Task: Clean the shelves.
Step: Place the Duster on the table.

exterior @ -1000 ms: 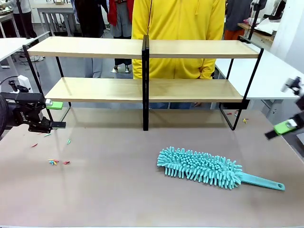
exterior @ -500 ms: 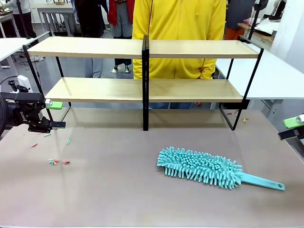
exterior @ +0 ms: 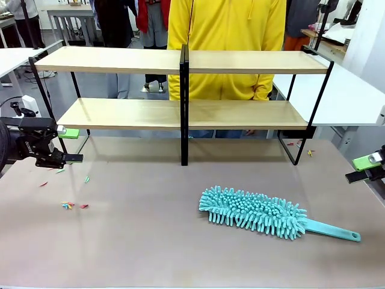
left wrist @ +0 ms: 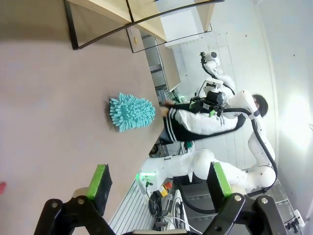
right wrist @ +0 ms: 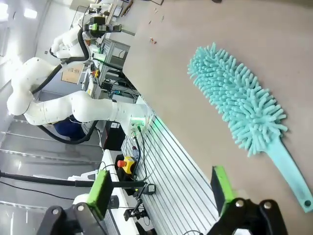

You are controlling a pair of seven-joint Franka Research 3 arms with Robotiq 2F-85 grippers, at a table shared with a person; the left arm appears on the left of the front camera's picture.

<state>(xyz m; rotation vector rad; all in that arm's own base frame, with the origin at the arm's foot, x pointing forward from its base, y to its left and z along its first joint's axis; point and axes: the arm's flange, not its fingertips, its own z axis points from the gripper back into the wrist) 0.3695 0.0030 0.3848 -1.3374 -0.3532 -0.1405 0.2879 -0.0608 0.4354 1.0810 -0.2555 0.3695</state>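
Observation:
The shelves (exterior: 120, 60) stand across the far side of the table, two pale boards in a black frame with a centre post; one end shows in the left wrist view (left wrist: 107, 9). A teal fluffy duster (exterior: 252, 211) lies flat on the table right of centre, handle pointing right, also seen in both wrist views (left wrist: 131, 111) (right wrist: 239, 103). My left gripper (exterior: 72, 146) hovers open at the left edge, near the shelves' left leg, with nothing in it (left wrist: 159, 183). My right gripper (exterior: 361, 170) is open at the right edge, above and right of the duster's handle (right wrist: 160, 193).
A person in a yellow top (exterior: 225, 30) stands right behind the shelves. Small coloured scraps (exterior: 72, 205) lie on the table (exterior: 150, 253) at the left, and a few more (exterior: 299, 144) by the shelves' right leg. White tables flank both sides.
My right gripper has shifted at the right edge, first outward, then slightly down and back in. The left gripper and the duster have not moved.

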